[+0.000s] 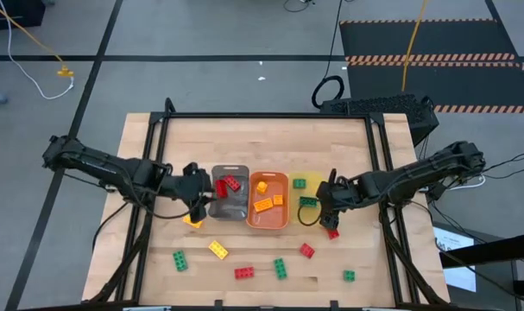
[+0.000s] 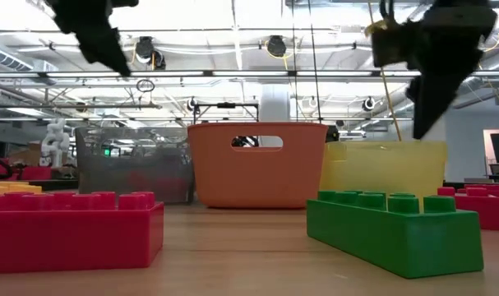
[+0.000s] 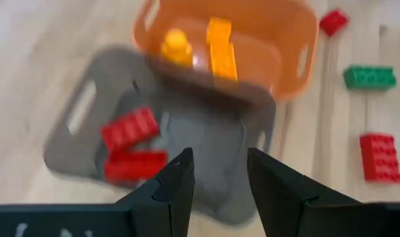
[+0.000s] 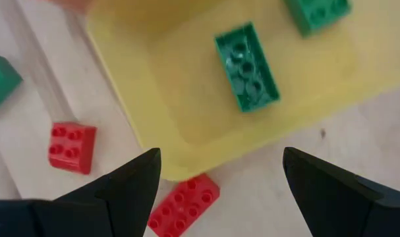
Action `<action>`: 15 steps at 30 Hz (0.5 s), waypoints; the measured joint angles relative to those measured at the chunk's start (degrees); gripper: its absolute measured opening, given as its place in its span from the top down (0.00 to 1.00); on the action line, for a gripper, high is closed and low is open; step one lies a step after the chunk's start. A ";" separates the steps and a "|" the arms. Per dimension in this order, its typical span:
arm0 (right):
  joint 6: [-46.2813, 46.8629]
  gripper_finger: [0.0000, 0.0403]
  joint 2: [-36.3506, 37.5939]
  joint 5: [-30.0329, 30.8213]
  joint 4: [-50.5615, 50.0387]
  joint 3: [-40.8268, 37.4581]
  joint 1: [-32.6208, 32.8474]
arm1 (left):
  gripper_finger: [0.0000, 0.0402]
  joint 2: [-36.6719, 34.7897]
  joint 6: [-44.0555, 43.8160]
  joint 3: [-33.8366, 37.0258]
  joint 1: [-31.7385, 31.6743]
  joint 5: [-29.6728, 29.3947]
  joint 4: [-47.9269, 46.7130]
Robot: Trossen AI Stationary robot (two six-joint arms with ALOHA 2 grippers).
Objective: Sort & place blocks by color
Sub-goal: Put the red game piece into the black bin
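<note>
Three trays stand side by side in a row on the wooden table [image 1: 262, 138], the grey tray [image 1: 230, 210] at one end, the orange tray [image 1: 268, 221] in the middle, the yellow tray [image 1: 299, 183] at the other end, and cables [image 1: 39, 53] lie on the floor behind.

The far half of the table [image 1: 262, 138], beyond the orange tray [image 1: 268, 200], lies bare and open to passage. Both tools flank that tray: left tool [image 1: 206, 197] over the grey tray [image 1: 230, 192], right tool [image 1: 325, 207] over the yellow tray [image 1: 306, 199]. Near of it, scattered blocks [image 1: 244, 272] leave gaps.
</note>
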State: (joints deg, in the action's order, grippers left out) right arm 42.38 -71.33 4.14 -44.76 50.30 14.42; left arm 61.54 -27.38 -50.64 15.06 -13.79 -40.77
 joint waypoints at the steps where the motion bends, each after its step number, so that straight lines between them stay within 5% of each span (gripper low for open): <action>1: 0.98 0.24 0.62 -0.49 0.15 -0.99 0.37 | 0.64 0.65 -1.97 -0.58 1.08 -0.01 -1.36; 15: 18.23 0.24 1.55 -2.91 0.33 -4.85 11.93 | 0.64 11.74 -20.11 -1.09 12.88 -0.28 -10.86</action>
State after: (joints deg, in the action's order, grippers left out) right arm 60.60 -69.79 1.22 -44.42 45.45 26.35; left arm 73.28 -47.49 -51.72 27.93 -14.08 -51.63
